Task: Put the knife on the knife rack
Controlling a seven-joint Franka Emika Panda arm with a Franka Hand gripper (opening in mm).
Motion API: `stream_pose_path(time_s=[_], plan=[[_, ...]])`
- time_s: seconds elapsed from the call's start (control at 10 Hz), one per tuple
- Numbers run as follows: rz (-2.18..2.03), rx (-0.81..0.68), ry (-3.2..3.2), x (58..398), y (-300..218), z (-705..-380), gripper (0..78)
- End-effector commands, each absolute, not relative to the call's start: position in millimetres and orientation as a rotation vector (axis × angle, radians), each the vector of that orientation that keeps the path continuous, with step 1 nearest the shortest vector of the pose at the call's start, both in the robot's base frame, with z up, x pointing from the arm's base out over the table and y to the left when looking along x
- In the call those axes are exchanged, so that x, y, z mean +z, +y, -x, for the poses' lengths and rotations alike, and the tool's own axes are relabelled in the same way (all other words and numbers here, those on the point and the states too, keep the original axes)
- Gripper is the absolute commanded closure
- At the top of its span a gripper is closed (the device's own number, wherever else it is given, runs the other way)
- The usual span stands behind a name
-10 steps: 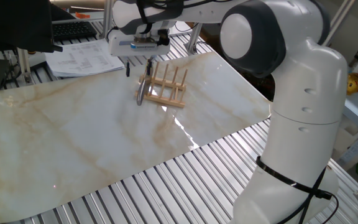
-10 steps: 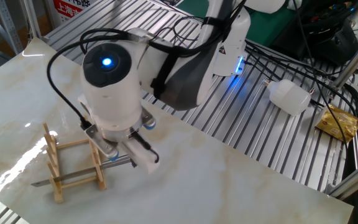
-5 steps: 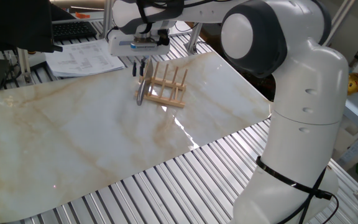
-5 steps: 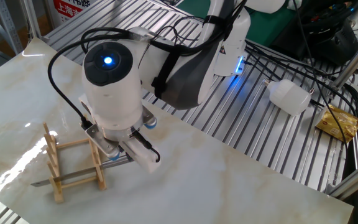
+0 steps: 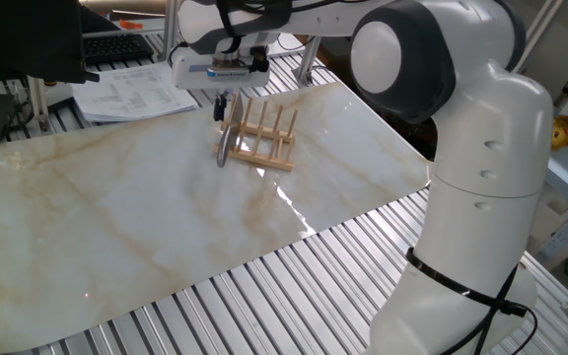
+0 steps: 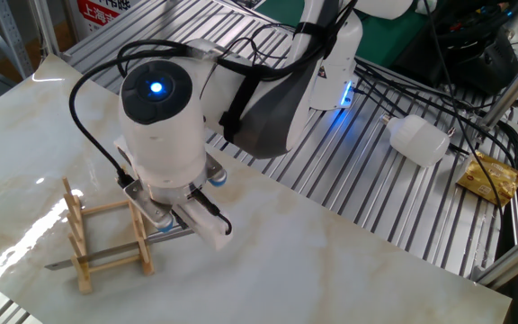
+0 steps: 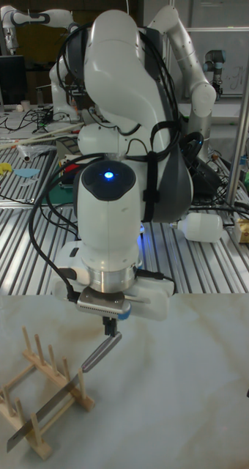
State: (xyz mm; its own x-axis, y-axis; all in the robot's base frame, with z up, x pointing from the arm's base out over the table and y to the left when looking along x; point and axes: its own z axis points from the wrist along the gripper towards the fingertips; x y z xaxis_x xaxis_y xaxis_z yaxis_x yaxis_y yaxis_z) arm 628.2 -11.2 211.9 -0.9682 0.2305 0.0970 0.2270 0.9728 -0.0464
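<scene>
You had the pincer (image 7: 109, 324) closing in the air above the handle end of the knife (image 7: 62, 392) — its blade ran down between the pegs of the knife rack (image 7: 38, 396), tip low at the rack's far end. The rack sat on the marble counter (image 5: 116, 217), near its edge — printed papers (image 5: 131, 94) lay just behind.

The marble table (image 5: 116, 217) holds one knife (image 7: 62, 388) and one knife rack (image 5: 264, 138), with one gripper (image 7: 108, 326) above them. At about ten o'clock from the rack in one fixed view lies one stack of printed papers (image 5: 131, 96). At about two o'clock from the rack in the other fixed view sit one white plastic bottle (image 6: 418, 139) and one yellow packet (image 6: 491, 177).
</scene>
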Motion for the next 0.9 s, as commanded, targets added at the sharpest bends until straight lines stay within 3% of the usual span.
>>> stream_pose_path(time_s=[0.1,0.9], plan=[[-0.018,-0.079,-3.065,218.9,21.9,-577.8,76.4],[0.03,-0.073,-3.04,224.3,23.4,-565.7,76.4]])
